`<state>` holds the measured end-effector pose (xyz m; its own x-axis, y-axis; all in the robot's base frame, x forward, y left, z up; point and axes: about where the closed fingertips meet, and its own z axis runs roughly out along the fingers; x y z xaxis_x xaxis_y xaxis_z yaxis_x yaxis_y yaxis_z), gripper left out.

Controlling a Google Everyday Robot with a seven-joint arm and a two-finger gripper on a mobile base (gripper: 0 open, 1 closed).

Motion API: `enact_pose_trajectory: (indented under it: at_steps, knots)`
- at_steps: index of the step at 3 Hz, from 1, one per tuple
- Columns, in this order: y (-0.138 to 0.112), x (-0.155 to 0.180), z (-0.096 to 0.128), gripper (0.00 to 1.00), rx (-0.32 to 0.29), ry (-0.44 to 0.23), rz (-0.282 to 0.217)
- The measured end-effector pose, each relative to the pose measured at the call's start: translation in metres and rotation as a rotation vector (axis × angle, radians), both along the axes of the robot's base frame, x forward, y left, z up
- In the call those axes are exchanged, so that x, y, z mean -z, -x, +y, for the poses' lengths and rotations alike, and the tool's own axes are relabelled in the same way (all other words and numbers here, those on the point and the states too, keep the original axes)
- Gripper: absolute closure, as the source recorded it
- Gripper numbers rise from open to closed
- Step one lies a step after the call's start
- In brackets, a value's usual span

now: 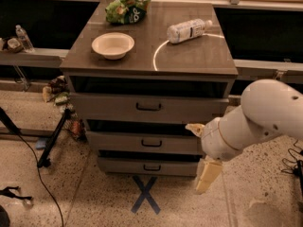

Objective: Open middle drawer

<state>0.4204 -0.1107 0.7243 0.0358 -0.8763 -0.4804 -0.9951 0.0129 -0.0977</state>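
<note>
Your middle drawer (118, 143) sits to the left of the gripper (206, 173) as the camera sees it. Its grey-brown front is level with the arm's white wrist (222, 138), which covers the drawer's right end. Its small black handle (151, 143) lies well to the gripper's left, up a little, and nothing touches it. A dark gap shows above the front, but you cannot tell how far the drawer stands out.

The gripper hangs low beside the cabinet's right front corner, pointing down toward the floor. It is fully open, and it holds nothing that you can see.

Up and left of the gripper is the taller top drawer (104, 109). Just to its left is the shallow bottom drawer (118, 166). Lower left of it, a blue tape X (145, 194) marks the speckled floor.

On the cabinet top (189, 60), well above the gripper, are a cream bowl (112, 45), a green snack bag (127, 9) and a plastic bottle (189, 30) lying on its side.
</note>
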Motion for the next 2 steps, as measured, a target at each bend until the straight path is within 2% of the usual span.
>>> enact_pose_trajectory:
  at_steps: [1,2]
  knots:
    - [-0.023,0.041,0.014,0.0,0.011,0.014,-0.07]
    - [-0.067,0.084,0.02,0.0,0.047,0.01,-0.157]
